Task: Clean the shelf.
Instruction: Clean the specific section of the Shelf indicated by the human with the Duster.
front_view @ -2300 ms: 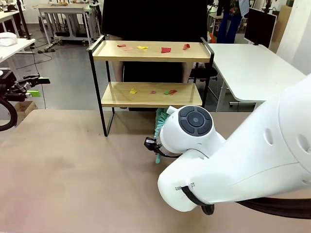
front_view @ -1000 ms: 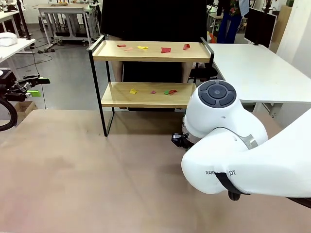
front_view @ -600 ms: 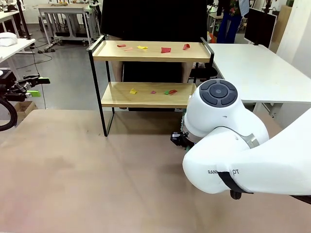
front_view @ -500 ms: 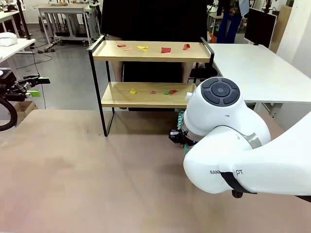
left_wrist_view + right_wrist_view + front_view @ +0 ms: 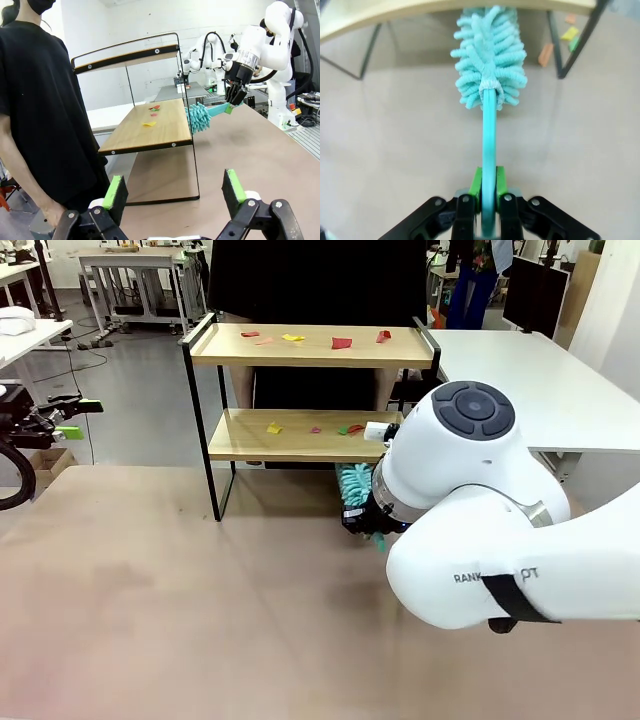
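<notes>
The duster (image 5: 354, 483) has risen to the shelf's (image 5: 240, 442) 5 o'clock corner. The right gripper (image 5: 488, 182) pinches its handle; the left gripper's (image 5: 174, 192) jaws are spread.

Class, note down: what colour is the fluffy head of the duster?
Turquoise; the duster head shows best in the right wrist view.

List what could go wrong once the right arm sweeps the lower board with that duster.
1. The duster head is by the lower board's front edge. Sweeping away may fling the paper scraps off the back, toward the person standing close behind.
2. The right gripper pinches only the thin handle's end, so side pressure might twist it.
3. The bulky right arm is near the shelf's thin frame and could nudge it.
</notes>
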Controlling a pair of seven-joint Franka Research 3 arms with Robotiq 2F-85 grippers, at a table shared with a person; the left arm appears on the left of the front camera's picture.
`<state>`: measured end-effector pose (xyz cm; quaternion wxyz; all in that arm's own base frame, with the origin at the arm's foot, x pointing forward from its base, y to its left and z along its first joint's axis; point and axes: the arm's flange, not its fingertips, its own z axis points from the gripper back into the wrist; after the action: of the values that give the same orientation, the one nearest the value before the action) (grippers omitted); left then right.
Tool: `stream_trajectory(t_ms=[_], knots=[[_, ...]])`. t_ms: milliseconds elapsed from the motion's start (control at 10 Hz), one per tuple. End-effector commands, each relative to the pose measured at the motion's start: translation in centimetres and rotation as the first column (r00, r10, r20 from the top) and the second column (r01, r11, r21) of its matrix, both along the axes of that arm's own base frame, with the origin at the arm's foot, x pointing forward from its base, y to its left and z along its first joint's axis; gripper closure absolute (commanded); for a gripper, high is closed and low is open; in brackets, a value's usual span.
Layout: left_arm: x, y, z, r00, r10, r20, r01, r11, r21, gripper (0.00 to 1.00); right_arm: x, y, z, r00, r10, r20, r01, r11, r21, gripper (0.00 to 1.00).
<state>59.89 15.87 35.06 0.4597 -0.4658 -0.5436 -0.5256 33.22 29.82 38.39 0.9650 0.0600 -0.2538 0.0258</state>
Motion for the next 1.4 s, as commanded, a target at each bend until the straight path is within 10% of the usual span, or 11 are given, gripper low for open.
stream_trajectory(t_ms=[0, 800, 1300], knots=[[-0.1, 0.0, 0.2, 1.0, -0.005, 0.012, 0.005, 1.0, 0.006, 0.0, -4.2, -4.9, 0.1, 0.984, 0.179, -0.023, -0.179, 0.984, 0.026, 0.87], [-0.1, 0.0, 0.2, 1.0, -0.005, 0.012, 0.005, 1.0, 0.006, 0.0, -8.3, -7.8, 2.9, 0.79, 0.612, -0.036, -0.607, 0.789, 0.096, 0.87], [-0.1, 0.0, 0.2, 1.0, -0.005, 0.012, 0.005, 1.0, 0.006, 0.0, -15.3, -10.6, 9.6, 0.781, 0.564, -0.268, -0.575, 0.817, 0.043, 0.87]])
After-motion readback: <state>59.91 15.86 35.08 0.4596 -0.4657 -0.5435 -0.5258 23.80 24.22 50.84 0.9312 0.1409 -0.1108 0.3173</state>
